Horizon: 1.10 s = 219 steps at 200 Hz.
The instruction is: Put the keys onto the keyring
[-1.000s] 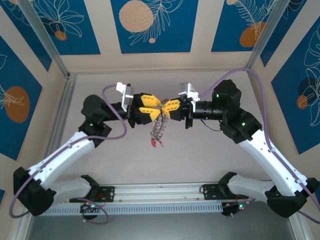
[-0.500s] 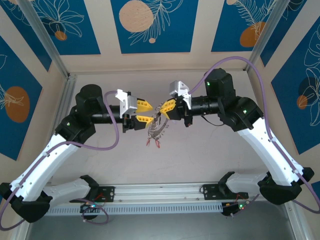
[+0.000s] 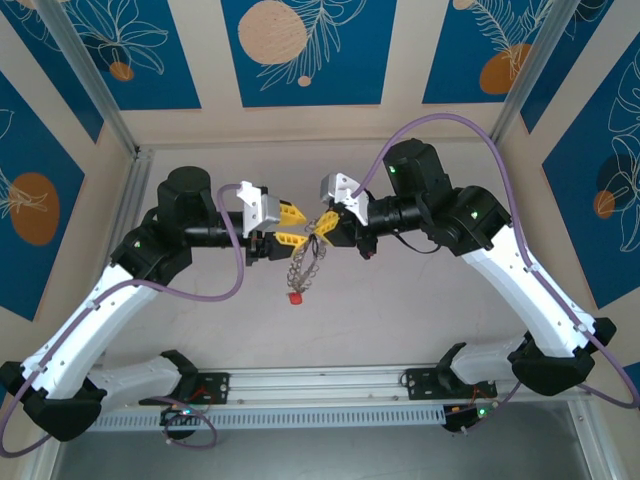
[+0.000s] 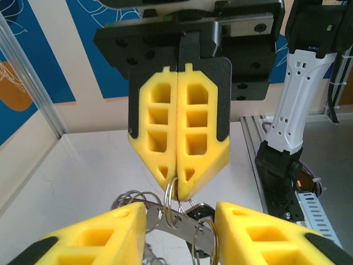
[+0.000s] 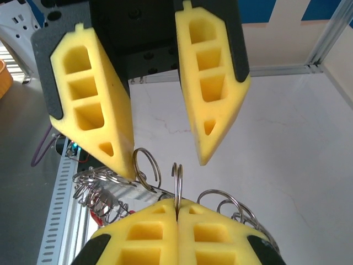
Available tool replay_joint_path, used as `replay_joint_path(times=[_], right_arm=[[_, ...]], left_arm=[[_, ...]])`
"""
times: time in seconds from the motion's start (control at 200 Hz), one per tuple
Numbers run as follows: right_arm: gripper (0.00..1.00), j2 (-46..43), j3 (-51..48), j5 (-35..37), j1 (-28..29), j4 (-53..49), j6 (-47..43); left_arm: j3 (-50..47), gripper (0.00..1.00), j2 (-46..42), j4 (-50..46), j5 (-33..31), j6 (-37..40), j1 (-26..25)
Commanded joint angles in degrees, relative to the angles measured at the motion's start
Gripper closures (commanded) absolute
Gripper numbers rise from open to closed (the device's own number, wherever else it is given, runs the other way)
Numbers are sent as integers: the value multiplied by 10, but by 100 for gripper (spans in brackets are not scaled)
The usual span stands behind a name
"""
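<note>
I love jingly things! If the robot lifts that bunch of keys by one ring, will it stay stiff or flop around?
Probably floppy: the keys hang down in a loose chain from the right gripper, with the red piece lowest. They would likely swing and jingle, since they look like separate linked rings. The thin, smooth metal might slip, too.
</note>
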Motion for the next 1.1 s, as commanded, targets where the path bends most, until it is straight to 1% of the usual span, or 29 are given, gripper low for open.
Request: replay_joint_path(times=[0.0, 0.11, 0.435, 0.47, 0.5, 0.515, 0.55, 0.555, 0.655, 0.84, 1.015, 1.09], right_arm=[[100, -3, 19, -15, 3, 2, -9], [100, -7, 15, -24, 3, 7, -7], [100, -11, 2, -34, 2, 25, 1], [100, -12, 1, -34, 1, 27, 1], [100, -12, 0, -34, 1, 29, 0], [100, -13, 0, -34, 1, 30, 1], [100, -14, -1, -36, 0, 32, 2], [100, -14, -2, -36, 0, 32, 2], [100, -20, -9, -47, -4, 46, 9], [100, -35, -34, -60, -14, 72, 22], [100, -51, -64, -78, -20, 104, 43], [96, -61, -79, -84, -24, 120, 51]], left_arm=[[1, 65, 6, 35, 10, -7, -4], [-1, 71, 13, 48, 18, -16, -4], [0, 74, 22, 50, 12, -14, -5], [-1, 77, 22, 50, 13, -13, -5], [-1, 81, 23, 48, 13, -14, -5], [-1, 85, 23, 48, 14, -14, -5], [0, 99, 24, 45, 18, -14, -5], [1, 100, 25, 44, 18, -14, -5], [-2, 100, 25, 50, 34, -23, -6], [-49, 100, 6, 166, 49, -100, -4], [-96, 100, 2, 306, 61, -192, -4], [-109, 100, 2, 342, 56, -212, -4]])
